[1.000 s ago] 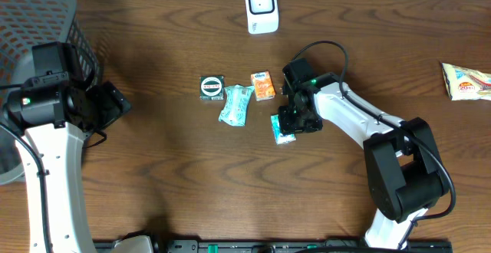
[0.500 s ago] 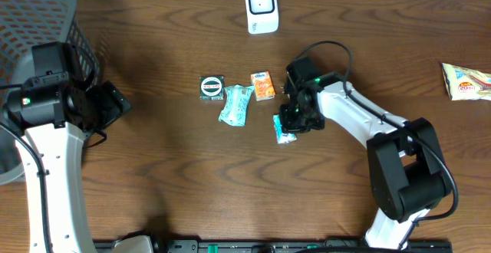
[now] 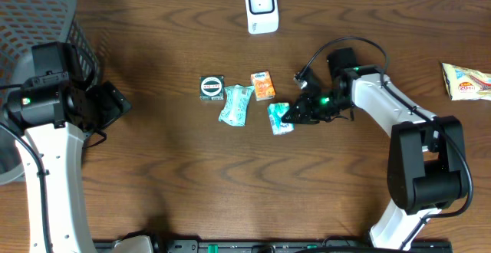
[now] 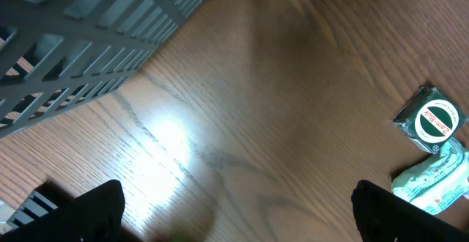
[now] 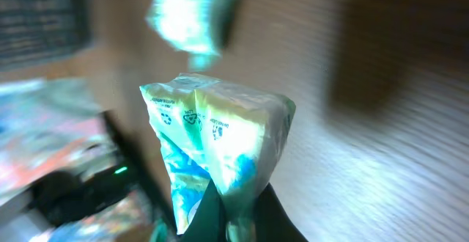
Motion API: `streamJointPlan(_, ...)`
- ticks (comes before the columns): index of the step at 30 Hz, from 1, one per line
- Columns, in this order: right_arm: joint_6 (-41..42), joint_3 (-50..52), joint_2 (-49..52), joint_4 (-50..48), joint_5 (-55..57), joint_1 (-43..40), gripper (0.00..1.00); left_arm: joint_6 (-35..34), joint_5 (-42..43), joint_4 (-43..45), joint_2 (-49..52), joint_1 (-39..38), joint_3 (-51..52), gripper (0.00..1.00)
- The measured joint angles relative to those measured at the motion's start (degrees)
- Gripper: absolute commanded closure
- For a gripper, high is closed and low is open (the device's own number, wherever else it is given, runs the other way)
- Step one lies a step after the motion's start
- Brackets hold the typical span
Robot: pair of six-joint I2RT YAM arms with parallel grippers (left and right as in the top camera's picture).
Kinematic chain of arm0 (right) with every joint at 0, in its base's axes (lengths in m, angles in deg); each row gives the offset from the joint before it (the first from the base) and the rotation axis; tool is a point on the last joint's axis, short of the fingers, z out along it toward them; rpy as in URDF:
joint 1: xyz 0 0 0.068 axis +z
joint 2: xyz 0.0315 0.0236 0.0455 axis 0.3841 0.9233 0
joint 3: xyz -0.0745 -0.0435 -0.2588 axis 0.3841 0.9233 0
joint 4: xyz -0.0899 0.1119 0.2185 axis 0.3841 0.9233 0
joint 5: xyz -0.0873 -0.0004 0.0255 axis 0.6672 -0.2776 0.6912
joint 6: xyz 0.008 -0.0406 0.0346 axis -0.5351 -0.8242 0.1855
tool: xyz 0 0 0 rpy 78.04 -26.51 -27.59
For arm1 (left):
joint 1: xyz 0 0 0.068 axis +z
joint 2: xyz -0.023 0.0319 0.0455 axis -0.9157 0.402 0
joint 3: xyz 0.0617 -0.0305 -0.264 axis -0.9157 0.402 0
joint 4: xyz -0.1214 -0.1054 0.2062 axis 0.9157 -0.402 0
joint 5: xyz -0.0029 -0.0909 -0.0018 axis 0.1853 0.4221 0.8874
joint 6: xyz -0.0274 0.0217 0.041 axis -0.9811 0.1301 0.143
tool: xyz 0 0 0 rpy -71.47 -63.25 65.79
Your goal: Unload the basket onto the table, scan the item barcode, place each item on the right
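Note:
My right gripper [image 3: 296,115] is shut on a small teal-and-white packet [image 3: 280,119], pinching one end of it just above the table. In the right wrist view the packet [image 5: 220,139] sticks up from between the dark fingers [image 5: 271,213] of the gripper [image 5: 238,224]; the background is blurred. The white scanner [image 3: 261,8] stands at the table's far edge, well apart from the packet. No barcode is readable. My left gripper [image 3: 116,103] hangs open over bare wood at the left, its fingertips [image 4: 80,213] wide apart and nothing between them.
Three more items lie left of the held packet: a green packet with a round label [image 3: 212,87], a long teal packet [image 3: 236,104] and an orange packet [image 3: 263,85]. A grey mesh basket [image 3: 46,23] fills the far left corner. A snack bag [image 3: 466,80] lies at the right edge.
The right gripper closed on the teal-and-white packet, and it rose and turned, tilting the packet up and a little toward the far side. The left arm stayed still.

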Motion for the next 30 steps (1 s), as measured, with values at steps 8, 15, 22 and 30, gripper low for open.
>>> streamJointPlan(8, -4.4, 0.3, 0.0, 0.2, -4.3, -1.1, 0.99, 0.0, 0.0, 0.0, 0.0, 0.0, 0.0, 0.02)
streamJointPlan(15, -5.1, 4.8, 0.0, -1.9, -3.5, -1.2, 0.99, 0.0, 0.0, 0.0, 0.0, 0.0, 0.0, 0.03)
streamJointPlan(22, -5.4, 7.1, 0.0, -5.1, -7.0, -1.2, 0.99, 0.0, 0.0, 0.0, 0.0, 0.0, 0.0, 0.02)
streamJointPlan(30, 1.0, 7.1, 0.0, -3.7, 8.0, -1.2, 0.96, 0.0, 0.0, 0.0, 0.0, 0.0, 0.0, 0.02)
